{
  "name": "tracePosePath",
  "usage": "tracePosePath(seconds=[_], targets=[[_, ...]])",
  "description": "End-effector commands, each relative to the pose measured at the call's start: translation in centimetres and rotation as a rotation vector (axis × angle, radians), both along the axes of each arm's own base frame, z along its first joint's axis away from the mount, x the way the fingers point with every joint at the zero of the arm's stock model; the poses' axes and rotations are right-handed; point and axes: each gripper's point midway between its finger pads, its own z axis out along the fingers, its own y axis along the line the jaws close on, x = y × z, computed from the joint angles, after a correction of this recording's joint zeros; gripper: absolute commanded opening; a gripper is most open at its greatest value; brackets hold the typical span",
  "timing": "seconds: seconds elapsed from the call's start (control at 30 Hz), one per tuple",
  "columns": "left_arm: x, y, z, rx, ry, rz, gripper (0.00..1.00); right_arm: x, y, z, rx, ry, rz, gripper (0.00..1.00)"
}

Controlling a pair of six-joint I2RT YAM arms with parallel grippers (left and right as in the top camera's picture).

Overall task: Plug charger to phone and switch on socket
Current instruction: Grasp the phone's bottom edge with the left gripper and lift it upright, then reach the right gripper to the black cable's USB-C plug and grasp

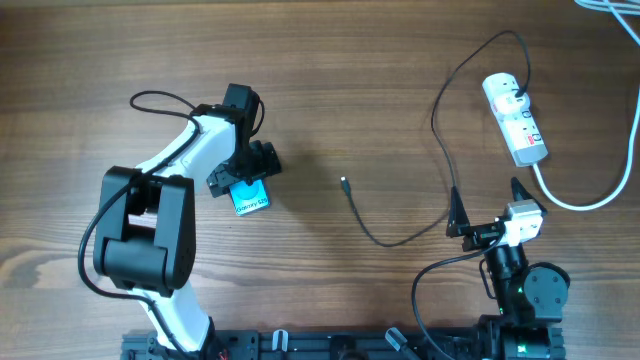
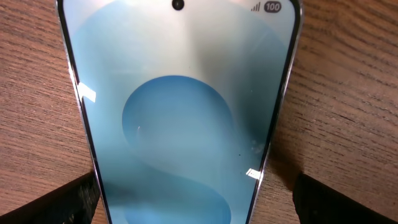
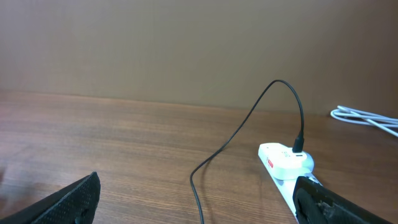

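- The phone [image 1: 251, 197] lies screen-up on the counter [image 1: 330, 90], left of centre. It sits between the spread fingers [image 2: 62, 202] of the left gripper [image 1: 245, 172], which flank its edges and grasp nothing.
- The charger [image 1: 434, 122] has its white plug seated in the socket [image 1: 515, 118] at far right. Its connector tip [image 1: 344, 183] lies loose mid-counter, well apart from the phone.
- The right gripper [image 1: 487, 203] is released and empty, near the cable's bend.
- Risks, as we judge them: closing on the slick phone edges may twist it, and tugging the thin cable may drag the socket or turn the tip off-axis from the port.
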Motion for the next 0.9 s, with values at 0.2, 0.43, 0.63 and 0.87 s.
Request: tracePosePath(seconds=[0.2, 0.43, 0.63, 0.87], targets=[[-2.0, 0.5, -2.2, 0.024, 0.08, 0.012, 1.0, 0.0, -0.1, 0.2, 0.007, -0.009, -0.006, 1.0], [-2.5, 0.6, -2.1, 0.029, 0.101, 0.012, 0.94, 0.0, 0.1, 0.2, 0.008, -0.009, 0.01, 1.0], [-3.0, 0.7, -2.1, 0.033, 0.119, 0.012, 1.0, -1.0, 1.8, 5.3, -0.006, -0.128, 0.106, 1.0], [-3.5, 0.5, -2.0, 0.02, 0.144, 0.015, 1.0, -0.1, 1.7, 20.1, -0.018, -0.047, 0.102, 1.0]])
